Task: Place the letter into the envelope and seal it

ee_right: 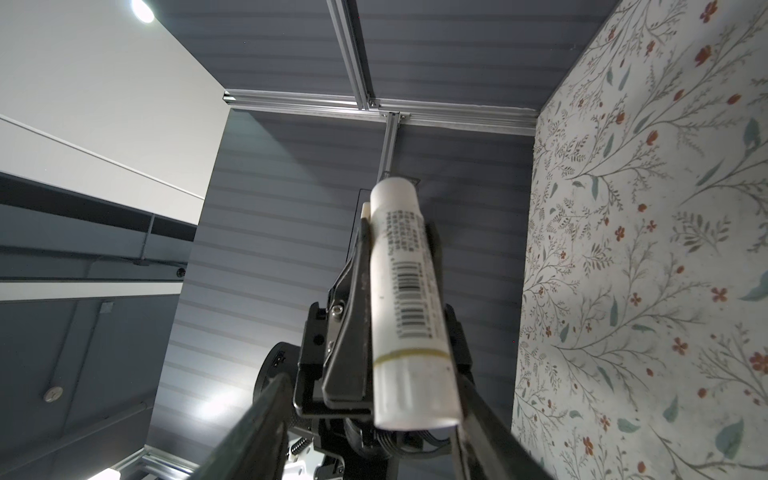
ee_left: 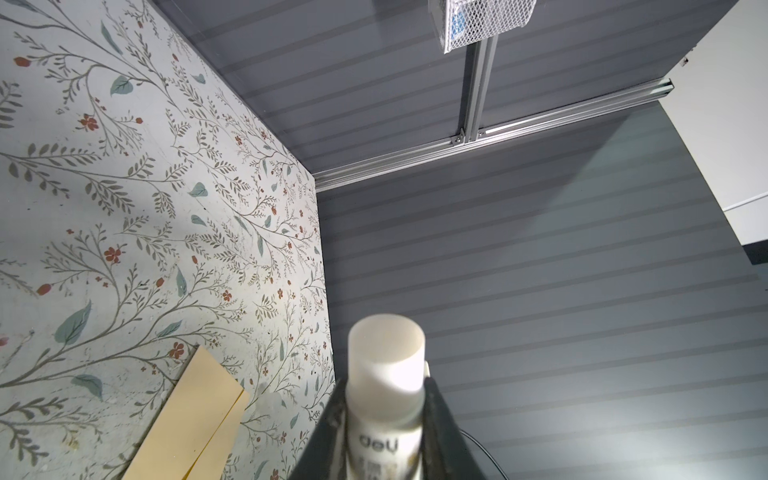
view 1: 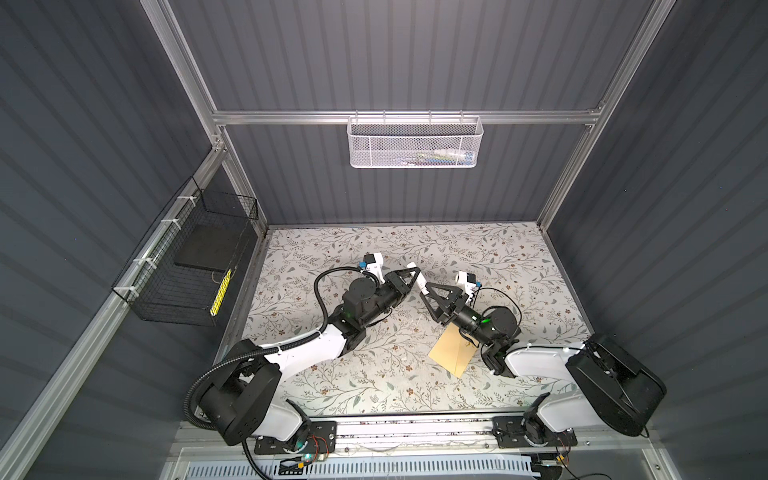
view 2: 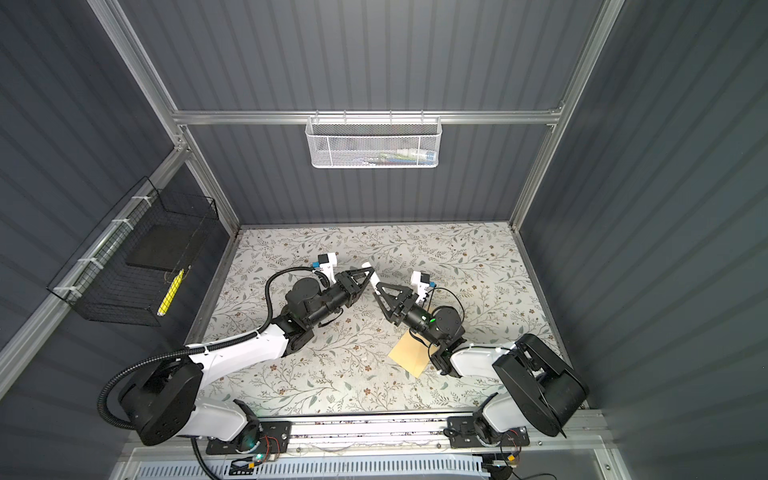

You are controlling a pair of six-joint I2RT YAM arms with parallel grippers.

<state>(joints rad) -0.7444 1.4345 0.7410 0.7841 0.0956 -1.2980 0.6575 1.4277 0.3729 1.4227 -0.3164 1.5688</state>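
Envelope [view 1: 449, 354]: tan, flat on floral table [view 1: 374, 386], 4 o'clock of centre, partly hidden by right arm. Left gripper [ee_left: 384, 399]: clamped on white stick [ee_left: 386, 357]. Right gripper [view 1: 424, 293]: jaws apart, straddling stick's other end

Tan envelope [view 1: 451, 352] lies flat, turned askew, on the floral table [view 1: 374, 374]

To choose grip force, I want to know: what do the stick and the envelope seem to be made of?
Stick: probably plastic. It is a smooth, slightly glossy white tube with a printed barcode, and its end looks milky in the left wrist view.
Envelope: probably paper. It is matte tan, thin and lying flat, with a sharp straight fold line.
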